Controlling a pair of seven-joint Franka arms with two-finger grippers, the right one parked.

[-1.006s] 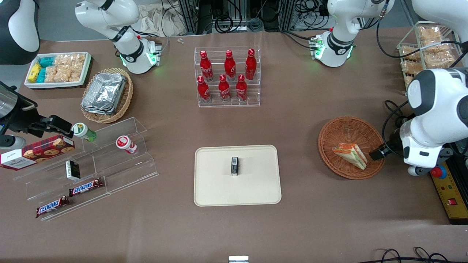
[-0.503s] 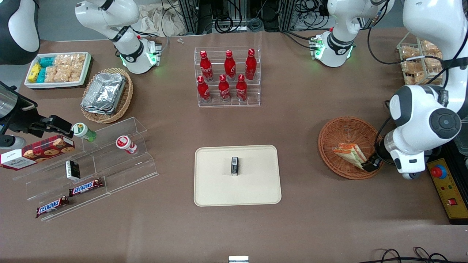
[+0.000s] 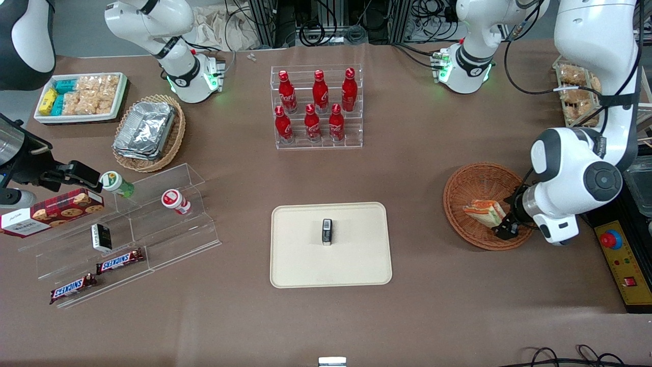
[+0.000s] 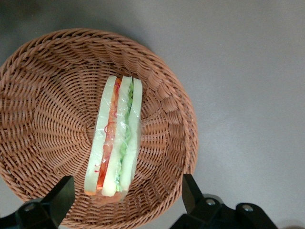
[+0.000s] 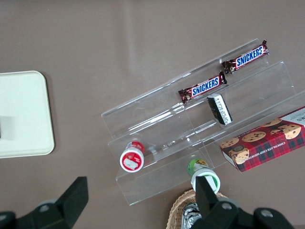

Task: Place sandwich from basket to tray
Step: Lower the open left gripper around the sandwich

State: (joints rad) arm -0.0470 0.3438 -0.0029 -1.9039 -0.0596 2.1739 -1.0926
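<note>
**A:** Start at the tray (image 3: 331,244), near the middle of the desk's camera-side half. You can see a small dark object (image 3: 327,232) standing on it, but there is bare surface all round that.

**B:** And the sandwich?

**A:** The sandwich (image 3: 484,212) lies in the basket (image 3: 471,181), toward the working arm's end of the desk, well apart from the tray. In the wrist view the sandwich (image 4: 116,136) rests on its side along the basket's floor, wrapped in clear film, with the basket (image 4: 43,76) rim curving round it.

**B:** How do you think it will handle?

**A:** You should treat it as light and soft, I judge. The bread will likely squash under a hard pinch, and the film looks slick. Take it across the flat bread faces, near the thick end, so the layers are pressed together instead of sheared.

**B:** Where is the pincer?

**A:** The pincer (image 3: 504,228) hangs over the basket's edge nearest the arm, right at the wedge's end. Its two fingers stand wide apart, and in the wrist view one finger (image 4: 59,195) and the other finger (image 4: 193,193) flank the near end of the wedge without touching it.
</note>
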